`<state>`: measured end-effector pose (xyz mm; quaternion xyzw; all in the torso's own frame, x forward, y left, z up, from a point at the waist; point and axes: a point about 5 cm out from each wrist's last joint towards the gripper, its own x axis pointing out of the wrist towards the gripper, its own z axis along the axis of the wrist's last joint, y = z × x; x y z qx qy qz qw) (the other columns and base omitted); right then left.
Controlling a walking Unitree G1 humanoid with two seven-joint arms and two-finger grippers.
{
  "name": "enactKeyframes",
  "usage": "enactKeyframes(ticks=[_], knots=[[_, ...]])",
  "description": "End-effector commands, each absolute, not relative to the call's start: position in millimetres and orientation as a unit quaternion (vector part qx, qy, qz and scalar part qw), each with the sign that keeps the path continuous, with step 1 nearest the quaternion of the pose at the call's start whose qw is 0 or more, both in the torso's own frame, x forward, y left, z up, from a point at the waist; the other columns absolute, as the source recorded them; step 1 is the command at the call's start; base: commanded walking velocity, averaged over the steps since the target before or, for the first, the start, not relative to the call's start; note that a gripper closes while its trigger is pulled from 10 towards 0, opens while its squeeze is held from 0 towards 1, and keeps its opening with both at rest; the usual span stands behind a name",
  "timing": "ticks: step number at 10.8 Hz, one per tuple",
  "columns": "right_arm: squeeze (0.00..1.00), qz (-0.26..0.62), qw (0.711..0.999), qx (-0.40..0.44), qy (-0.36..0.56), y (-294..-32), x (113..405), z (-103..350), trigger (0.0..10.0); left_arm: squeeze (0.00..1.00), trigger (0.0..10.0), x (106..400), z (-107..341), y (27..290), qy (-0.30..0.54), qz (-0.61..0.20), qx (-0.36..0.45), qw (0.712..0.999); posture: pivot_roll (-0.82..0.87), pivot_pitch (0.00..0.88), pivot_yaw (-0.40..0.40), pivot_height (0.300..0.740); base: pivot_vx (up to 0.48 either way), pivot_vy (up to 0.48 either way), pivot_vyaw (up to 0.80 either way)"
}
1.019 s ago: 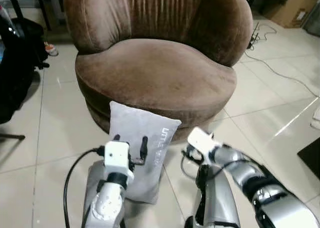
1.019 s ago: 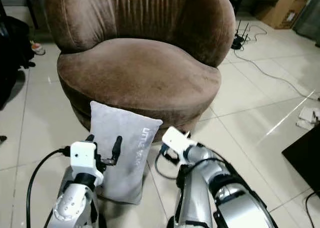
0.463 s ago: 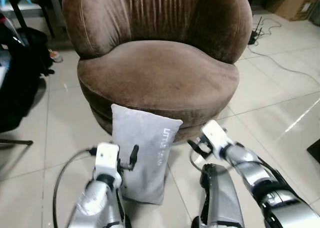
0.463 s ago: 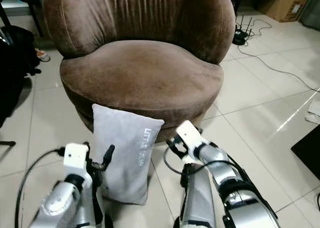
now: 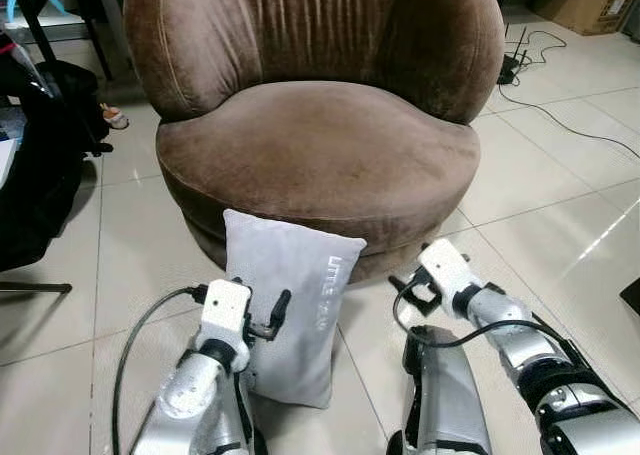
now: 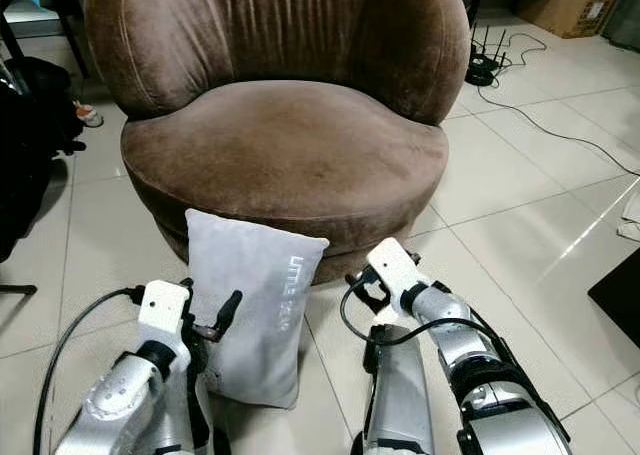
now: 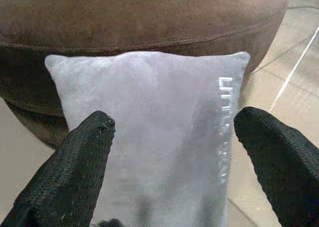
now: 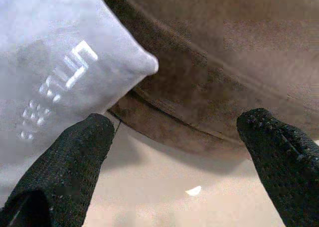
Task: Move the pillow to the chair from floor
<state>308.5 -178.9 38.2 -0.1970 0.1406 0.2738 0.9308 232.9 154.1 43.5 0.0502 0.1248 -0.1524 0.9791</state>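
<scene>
One grey pillow (image 5: 288, 305) stands on the floor (image 5: 540, 195) against one brown chair (image 5: 315, 145); left hand (image 5: 262, 315) and right hand (image 5: 408, 293) both gape empty beside it.

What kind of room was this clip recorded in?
Probably a home living room: a brown armchair on a tiled floor, a grey pillow leaning against its base, and loose cables trailing across the tiles.
</scene>
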Motion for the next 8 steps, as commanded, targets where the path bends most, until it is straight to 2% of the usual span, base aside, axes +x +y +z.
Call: enactKeyframes(ticks=[1,3,6,7,8], knots=[[0.00,0.270,0.937,-0.174,0.135,-181.4,305.6,40.1,10.0,0.00,10.0,236.9,38.4,162.4,0.134,-0.147,0.070,0.978,-0.10,0.000,0.002,0.437,0.000,0.000,0.00],[0.00,0.275,0.945,-0.144,0.108,-178.7,288.2,47.3,10.0,0.00,10.0,246.4,18.3,185.9,0.184,-0.157,0.135,0.961,-0.16,0.000,0.015,0.437,0.000,0.000,0.00],[0.00,0.292,0.943,-0.112,0.118,-194.0,223.3,65.3,10.0,0.00,10.0,268.6,6.9,220.8,0.245,-0.174,0.252,0.920,-0.27,0.000,0.051,0.437,0.000,0.000,0.00],[0.00,0.303,0.935,-0.110,0.145,-199.1,195.3,63.9,10.0,0.00,10.0,282.5,14.4,232.8,0.250,-0.169,0.297,0.906,-0.31,0.003,0.069,0.437,0.000,0.000,0.00],[0.00,0.286,0.939,-0.104,0.162,-202.0,183.2,64.8,10.0,0.00,10.0,295.3,25.2,242.7,0.247,-0.154,0.323,0.900,-0.33,0.008,0.084,0.437,0.000,0.000,0.00]])
